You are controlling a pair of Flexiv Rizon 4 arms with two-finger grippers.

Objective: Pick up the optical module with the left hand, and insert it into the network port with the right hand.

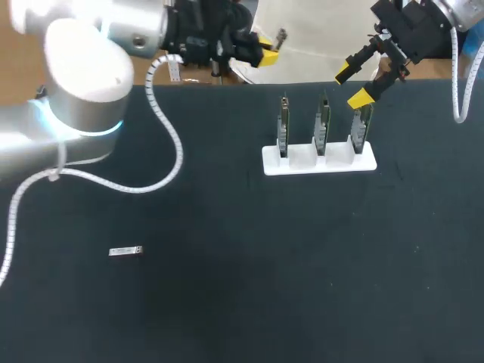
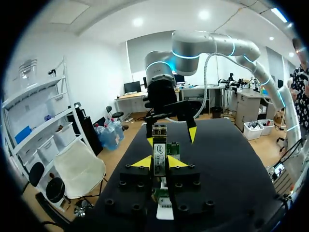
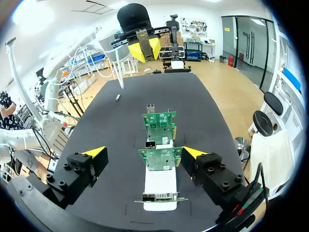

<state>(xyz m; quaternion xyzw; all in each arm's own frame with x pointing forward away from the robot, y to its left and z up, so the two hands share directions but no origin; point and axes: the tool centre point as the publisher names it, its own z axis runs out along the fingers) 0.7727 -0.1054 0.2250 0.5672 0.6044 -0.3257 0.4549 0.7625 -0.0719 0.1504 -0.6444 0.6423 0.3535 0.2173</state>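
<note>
Our left arm (image 1: 83, 68) is showing rounded silver-white shells and glowing with a cyan ring (image 1: 45, 113). White ribbed cables (image 1: 175, 151) are trailing along both arms. Our left gripper (image 2: 159, 162) and right gripper (image 3: 144, 152) are wearing blocky black bodies, dark screws (image 3: 62, 184) and yellow tips.

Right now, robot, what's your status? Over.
Left fingers shut on module. Right fingers open, by the cards. Spare module on the table, far off. Nothing blocking the cards.

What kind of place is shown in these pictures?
Probably a robotics test bench: on a black table a white rack holds three upright network cards, and the robot's left tool grips an optical module.
</note>
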